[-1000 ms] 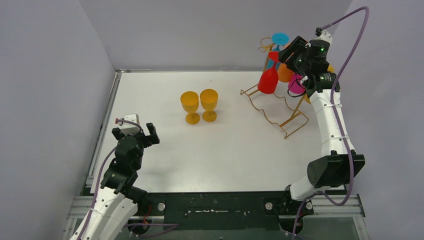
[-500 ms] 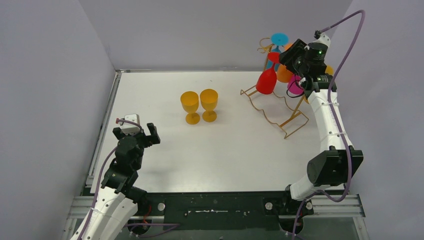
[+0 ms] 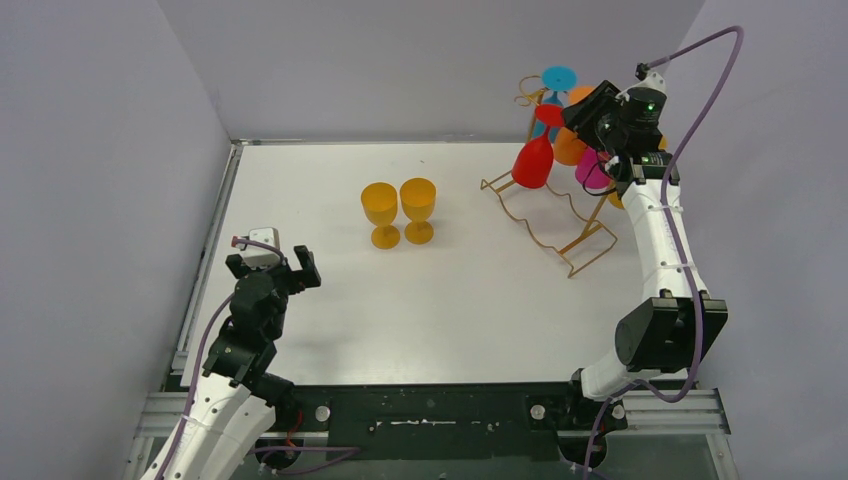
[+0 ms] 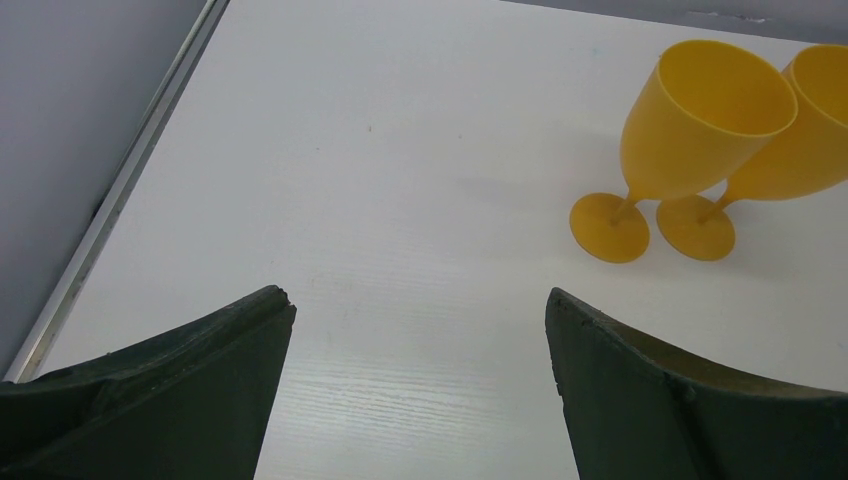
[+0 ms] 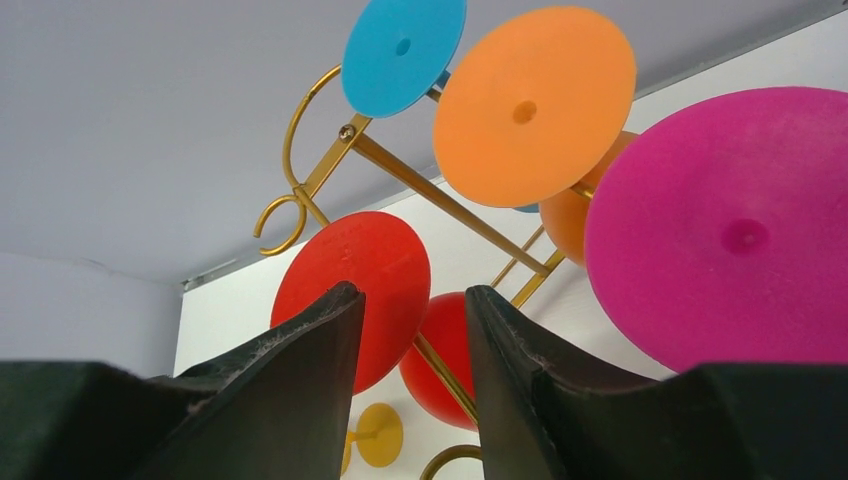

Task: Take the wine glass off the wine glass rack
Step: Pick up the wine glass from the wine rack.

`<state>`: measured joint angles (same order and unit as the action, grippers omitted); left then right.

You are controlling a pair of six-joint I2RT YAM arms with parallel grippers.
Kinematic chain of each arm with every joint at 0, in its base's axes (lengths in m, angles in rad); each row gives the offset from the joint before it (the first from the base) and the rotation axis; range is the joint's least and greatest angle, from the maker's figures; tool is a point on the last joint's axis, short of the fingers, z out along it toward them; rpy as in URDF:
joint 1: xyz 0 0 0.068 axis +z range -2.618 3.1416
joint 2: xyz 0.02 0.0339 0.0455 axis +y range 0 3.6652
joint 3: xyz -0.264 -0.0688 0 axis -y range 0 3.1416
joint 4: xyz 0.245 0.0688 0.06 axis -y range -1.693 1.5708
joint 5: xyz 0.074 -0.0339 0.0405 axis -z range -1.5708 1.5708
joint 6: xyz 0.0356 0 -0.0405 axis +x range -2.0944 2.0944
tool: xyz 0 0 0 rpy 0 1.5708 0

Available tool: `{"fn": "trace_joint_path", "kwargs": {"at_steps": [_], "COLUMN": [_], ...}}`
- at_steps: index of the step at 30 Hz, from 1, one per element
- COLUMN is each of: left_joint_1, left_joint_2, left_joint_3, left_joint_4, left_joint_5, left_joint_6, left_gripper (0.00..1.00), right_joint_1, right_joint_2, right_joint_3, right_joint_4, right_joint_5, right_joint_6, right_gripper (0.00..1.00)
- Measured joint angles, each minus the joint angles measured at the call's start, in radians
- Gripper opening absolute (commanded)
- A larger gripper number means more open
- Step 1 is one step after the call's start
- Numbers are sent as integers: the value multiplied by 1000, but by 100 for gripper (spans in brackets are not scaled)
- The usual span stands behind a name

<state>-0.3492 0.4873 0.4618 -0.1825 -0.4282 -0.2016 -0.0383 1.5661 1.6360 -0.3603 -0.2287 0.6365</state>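
Right tool (image 5: pixel 412 295) narrowly parted near red wine glass (image 3: pixel 535 162) on wine glass rack (image 5: pixel 450 203) | left tool (image 4: pixel 418 296) spread | glass likely light, rigid, slick; grip its stem.

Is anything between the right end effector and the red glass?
Nothing visible. The right end effector sits right at the red wine glass hanging on the wine glass rack.
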Motion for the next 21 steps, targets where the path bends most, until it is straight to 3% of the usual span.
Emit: {"fn": "trace_joint_path", "kwargs": {"at_steps": [21], "left_joint_1": [11], "left_joint_2": [-4], "left_joint_3": [-2], "left_joint_4": [3], "left_joint_5": [18], "left_joint_6": [0], "left_gripper": [95], "right_joint_1": [-2], "right_joint_2": [3], "right_joint_3": [12], "right_joint_4": [11], "right_joint_5": [-109], "right_joint_6": [63], "right_gripper": [43]}}
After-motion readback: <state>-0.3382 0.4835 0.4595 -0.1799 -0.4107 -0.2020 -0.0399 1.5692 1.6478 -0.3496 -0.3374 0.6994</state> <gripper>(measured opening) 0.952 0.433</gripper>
